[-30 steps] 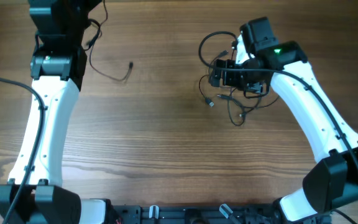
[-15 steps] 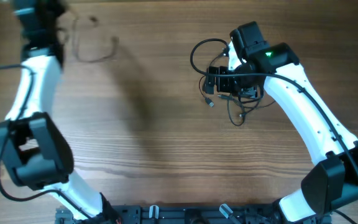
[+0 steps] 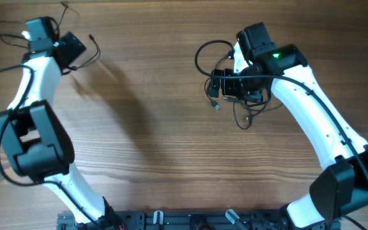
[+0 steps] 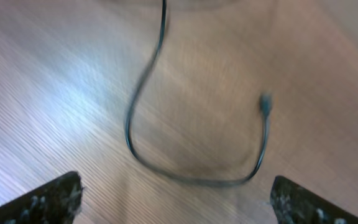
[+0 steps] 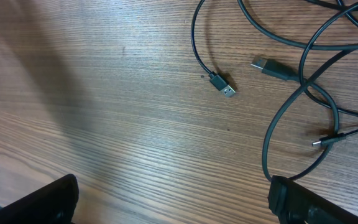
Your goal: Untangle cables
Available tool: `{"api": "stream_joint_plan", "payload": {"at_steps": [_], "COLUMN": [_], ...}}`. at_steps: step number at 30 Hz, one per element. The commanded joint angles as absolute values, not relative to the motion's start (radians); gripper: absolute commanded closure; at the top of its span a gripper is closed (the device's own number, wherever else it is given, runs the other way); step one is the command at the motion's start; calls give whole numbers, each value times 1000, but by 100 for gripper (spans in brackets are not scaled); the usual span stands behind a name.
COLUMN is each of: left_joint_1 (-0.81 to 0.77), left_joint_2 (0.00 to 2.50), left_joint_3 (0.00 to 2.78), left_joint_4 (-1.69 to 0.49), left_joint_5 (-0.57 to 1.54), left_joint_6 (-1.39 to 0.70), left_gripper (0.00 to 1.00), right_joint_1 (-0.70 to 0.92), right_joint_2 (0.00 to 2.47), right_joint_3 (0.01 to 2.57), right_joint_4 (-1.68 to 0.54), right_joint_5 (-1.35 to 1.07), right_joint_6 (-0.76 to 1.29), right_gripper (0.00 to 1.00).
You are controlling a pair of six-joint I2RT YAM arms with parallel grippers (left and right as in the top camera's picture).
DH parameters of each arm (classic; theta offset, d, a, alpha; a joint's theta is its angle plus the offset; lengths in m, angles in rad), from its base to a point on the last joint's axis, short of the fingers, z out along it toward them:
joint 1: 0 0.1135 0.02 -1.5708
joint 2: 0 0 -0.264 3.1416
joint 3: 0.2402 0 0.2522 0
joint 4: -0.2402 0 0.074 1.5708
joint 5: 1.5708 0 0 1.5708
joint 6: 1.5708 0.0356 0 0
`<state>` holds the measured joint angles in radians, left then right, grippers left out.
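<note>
The overhead view looks straight down on the whole surface (image 3: 158,128). Both wrist views look down from close. The right wrist and overhead views share the cables (image 5: 272,68).

The tangled cables (image 3: 216,103) lay on the bench (image 3: 158,140) right of centre, toward its far edge, beneath the right claw (image 3: 222,82). A lone cable (image 4: 128,124) lay well apart at the far left corner, curved in a U just ahead of the left claw (image 3: 74,47).
</note>
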<state>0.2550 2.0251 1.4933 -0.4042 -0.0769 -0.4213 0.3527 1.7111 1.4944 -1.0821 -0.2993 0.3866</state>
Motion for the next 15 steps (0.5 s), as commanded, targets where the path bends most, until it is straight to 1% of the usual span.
{"api": "stream_joint_plan", "payload": {"at_steps": [1,4,6,7,9,11,12,14,15], "left_joint_1": [218,199,194,194,194,194,194,194,194], "left_joint_2": [2109,2162,2194,2210,2238,2272,2294,2339,2358], "left_joint_3": [1491,1491,1491,1491,1491,1491,1491,1491,1491], "left_joint_4": [-472,-454,-414,-397,-366,-331,-315,-273,-241], "left_joint_5": [-86,-87,-87,-86,-87,-87,-87,-87,-87], "left_joint_6": [-673,-752,-752,-753,-752,-752,-752,-751,-736], "left_gripper": [0,0,0,3,25,60,72,91,94], "right_joint_1": [356,356,356,356,356,356,356,356,356], "right_joint_2": [1711,1711,1711,1711,1711,1711,1711,1711,1711], "right_joint_3": [1491,1491,1491,1491,1491,1491,1491,1491,1491], "right_joint_4": [-1083,-1086,-1087,-1087,-1087,-1089,-1092,-1102,-1108], "right_joint_5": [-317,-317,-317,-317,-316,-316,-317,-316,-316], "right_joint_6": [366,365,366,365,365,365,366,365,365], "right_gripper": [0,0,0,0,0,0,0,0,0]}}
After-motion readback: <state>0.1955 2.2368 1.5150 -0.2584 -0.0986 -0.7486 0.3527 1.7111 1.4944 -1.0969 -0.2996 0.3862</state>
